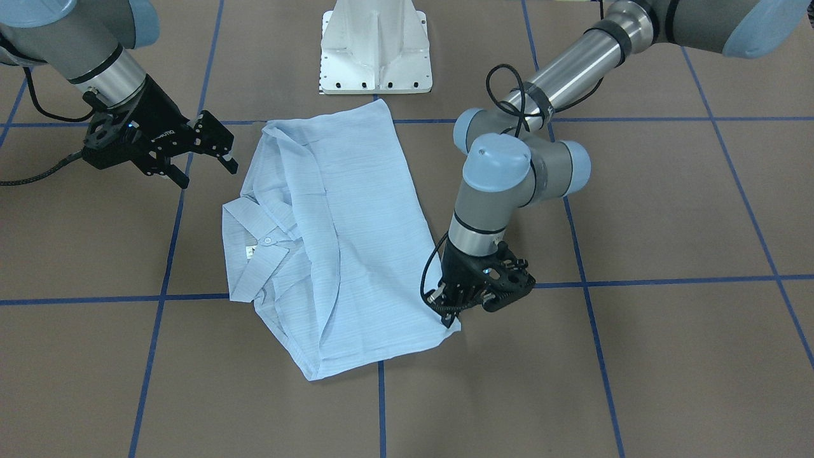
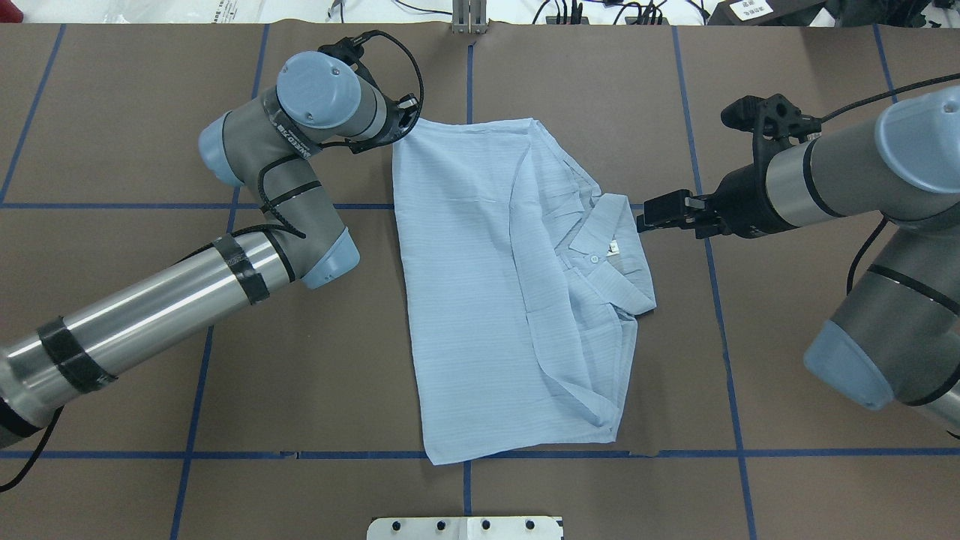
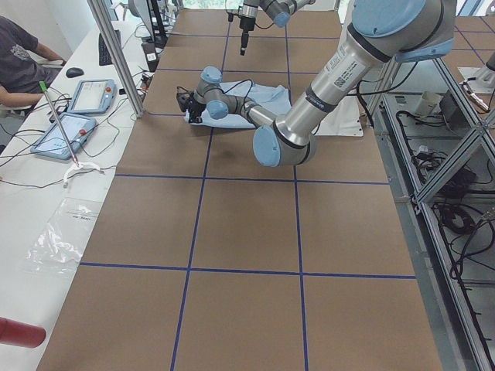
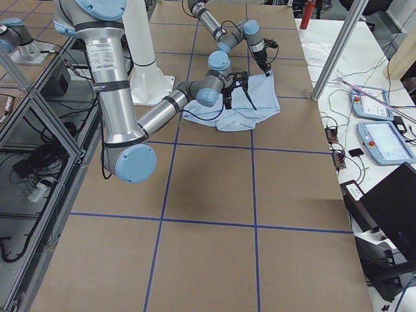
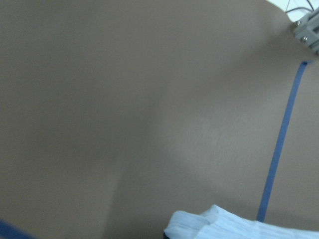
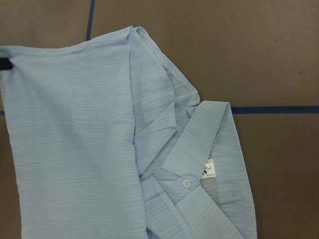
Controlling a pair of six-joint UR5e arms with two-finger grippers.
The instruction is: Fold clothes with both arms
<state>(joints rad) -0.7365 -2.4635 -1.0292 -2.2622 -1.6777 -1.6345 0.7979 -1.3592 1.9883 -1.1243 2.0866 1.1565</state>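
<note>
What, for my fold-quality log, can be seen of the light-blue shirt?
The shirt is thin, light-blue, finely striped cloth, folded into a wrinkled rectangle flat on the brown table. Its collar, a white button and a neck tag face up on the robot's right side. The left tool meets its far corner; grip unclear. The open right tool hovers beside the collar, apart.
</note>
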